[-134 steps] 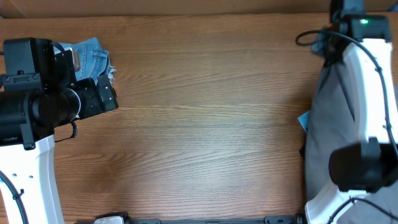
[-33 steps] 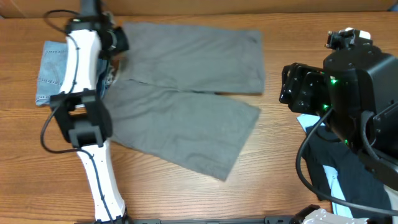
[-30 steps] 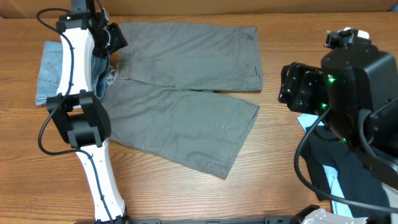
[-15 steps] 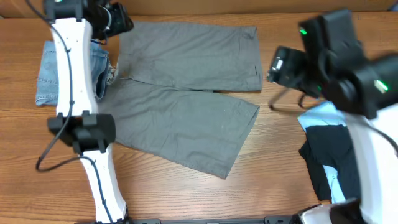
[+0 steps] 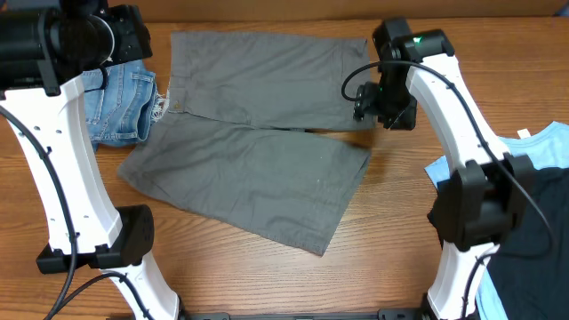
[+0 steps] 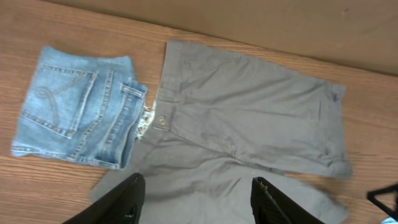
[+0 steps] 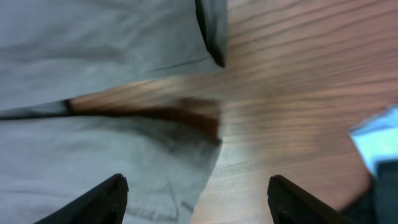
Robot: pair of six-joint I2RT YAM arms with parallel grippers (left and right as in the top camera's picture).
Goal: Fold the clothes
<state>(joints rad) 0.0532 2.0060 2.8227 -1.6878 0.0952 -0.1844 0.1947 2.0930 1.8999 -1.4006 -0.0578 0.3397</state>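
Hovering right gripper (image 7: 199, 208): fingers (image 7: 102, 199) spread wide, holding nothing and, as far as shows, touching nothing.
Under it: the hem corners of the grey shorts (image 5: 258, 133), with a wedge of bare table (image 7: 280, 93) between the two legs.
Left gripper (image 6: 199, 202): also spread wide and empty, raised well above the cloth.
Below it: the buttoned waistband, button (image 6: 161, 122) showing. The grey shorts lie flat, with the legs running toward the right gripper.
Beside the waistband, on the side away from the right gripper: folded denim shorts (image 5: 120, 107), touching the grey cloth.
Near the right arm's base: T-shirt (image 5: 547, 147) and black garment (image 5: 542, 222), lying together.
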